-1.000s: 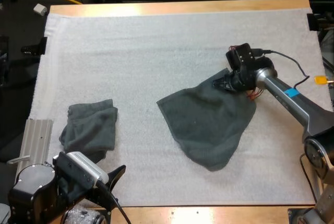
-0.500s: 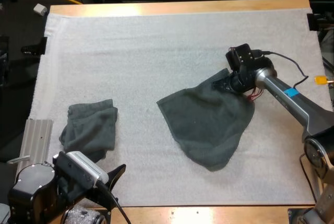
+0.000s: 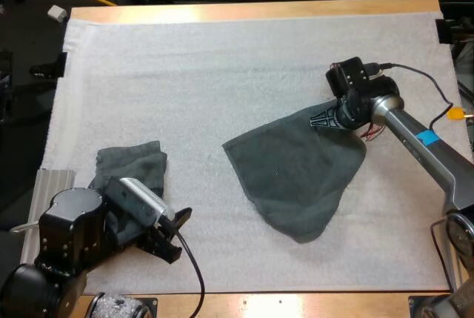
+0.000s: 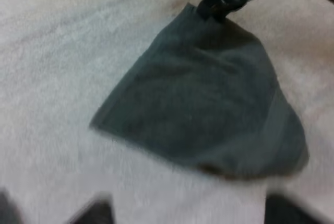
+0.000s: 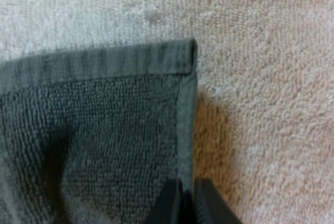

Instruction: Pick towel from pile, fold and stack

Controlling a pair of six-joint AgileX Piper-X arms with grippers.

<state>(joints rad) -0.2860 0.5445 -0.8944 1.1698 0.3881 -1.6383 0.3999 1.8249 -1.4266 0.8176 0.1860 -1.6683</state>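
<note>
A flat dark grey-green towel (image 3: 296, 177) lies spread on the white fleecy mat (image 3: 222, 73), and I take this towel as the reference for all places. The right gripper (image 3: 324, 119) is at the far right corner of it. In the right wrist view its two black fingers (image 5: 175, 205) stand almost together and pinch the side hem of the flat towel (image 5: 104, 130), just short of the hemmed corner, which rests on the mat. The left wrist view looks across the flat towel (image 4: 203, 109) toward that same corner, where the right gripper (image 4: 216, 7) meets the cloth. The left gripper (image 3: 174, 230) is well apart from the flat towel, on its near left side. Its fingers (image 4: 94, 212) stand apart and hold nothing. A crumpled dark grey-green towel (image 3: 133, 173) lies on the mat to the left of the flat towel, just beside the left gripper.
</note>
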